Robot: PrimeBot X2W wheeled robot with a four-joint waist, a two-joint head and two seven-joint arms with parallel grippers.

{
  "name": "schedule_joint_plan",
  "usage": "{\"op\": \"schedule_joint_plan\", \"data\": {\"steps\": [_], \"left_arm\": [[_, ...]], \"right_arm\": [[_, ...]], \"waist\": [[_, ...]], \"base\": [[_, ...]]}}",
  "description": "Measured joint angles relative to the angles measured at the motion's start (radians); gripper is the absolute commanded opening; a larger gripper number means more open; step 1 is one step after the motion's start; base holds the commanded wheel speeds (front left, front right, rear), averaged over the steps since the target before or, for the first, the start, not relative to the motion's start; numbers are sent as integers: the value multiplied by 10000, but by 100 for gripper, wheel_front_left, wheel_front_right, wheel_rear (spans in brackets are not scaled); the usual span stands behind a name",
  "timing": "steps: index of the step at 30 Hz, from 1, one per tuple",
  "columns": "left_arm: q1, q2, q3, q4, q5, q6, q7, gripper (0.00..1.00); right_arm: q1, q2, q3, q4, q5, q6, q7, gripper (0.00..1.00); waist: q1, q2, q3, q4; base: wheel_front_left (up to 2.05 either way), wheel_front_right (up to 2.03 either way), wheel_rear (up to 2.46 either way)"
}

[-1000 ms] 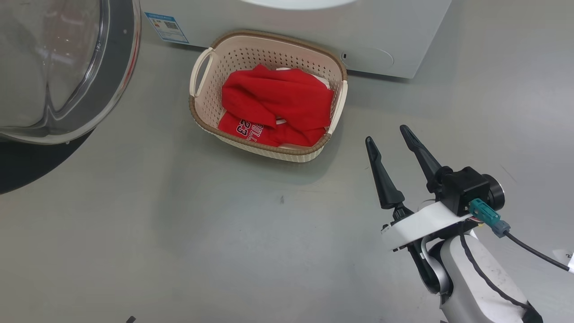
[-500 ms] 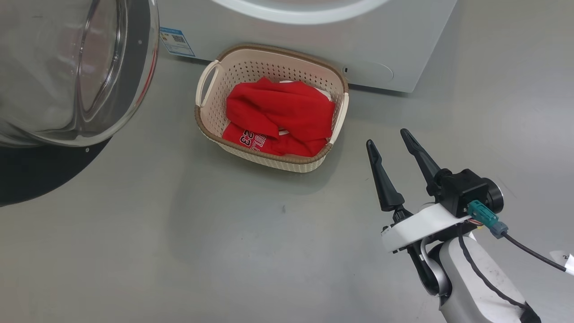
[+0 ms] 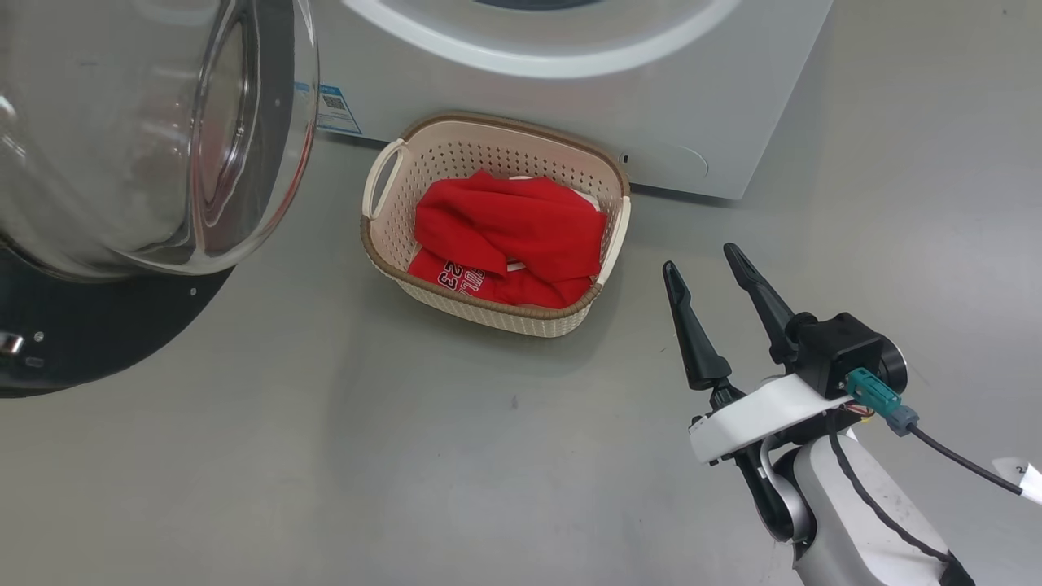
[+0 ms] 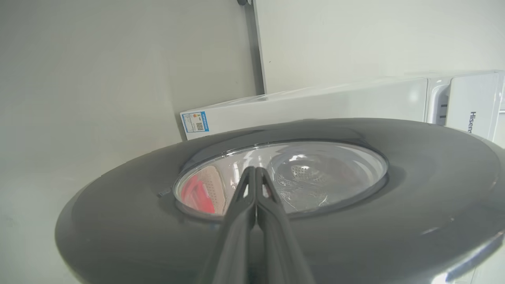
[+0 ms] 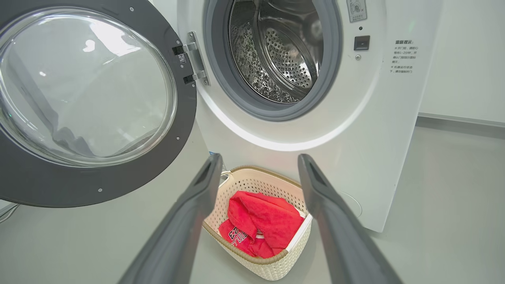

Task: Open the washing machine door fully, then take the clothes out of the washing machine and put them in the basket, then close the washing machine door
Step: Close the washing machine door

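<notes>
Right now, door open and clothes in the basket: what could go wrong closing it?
The shut left gripper points at the smooth bulging glass of the door; a push there may slip.
The basket stands against the washing machine beside the door's swing; the rim might clip it.
The open right gripper hovers near the basket; turning could knock it.

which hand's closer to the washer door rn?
Left. The left hand, shut, points at the washing machine door's outer face, close up; contact unclear. The right hand, open, hangs to the right of the basket, well apart from the door.
</notes>
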Motion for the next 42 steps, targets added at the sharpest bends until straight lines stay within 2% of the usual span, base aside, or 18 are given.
{"op": "schedule_joint_plan", "data": {"steps": [6,16,34,42], "left_arm": [[151,-453,-268,-35,-242,-468,943,0],[650,-924,-575,-395,-732,-740,2311,0],[1427,-2328,-792,-1661,-1864,-917,4149,0],[1833,-2447,-966,-2435,-1804,-991,4123,0]], "right_arm": [[151,31,-19,42,82,0,-6,100],[224,82,96,109,88,2,-86,100],[407,148,209,198,178,4,-96,100],[411,173,234,205,182,4,-169,100]], "waist": [[0,0,-236,11],[0,0,-554,37],[0,0,-830,-37],[0,0,-913,-33]], "base": [[0,0,0],[0,0,0],[0,0,0],[0,0,0]]}}
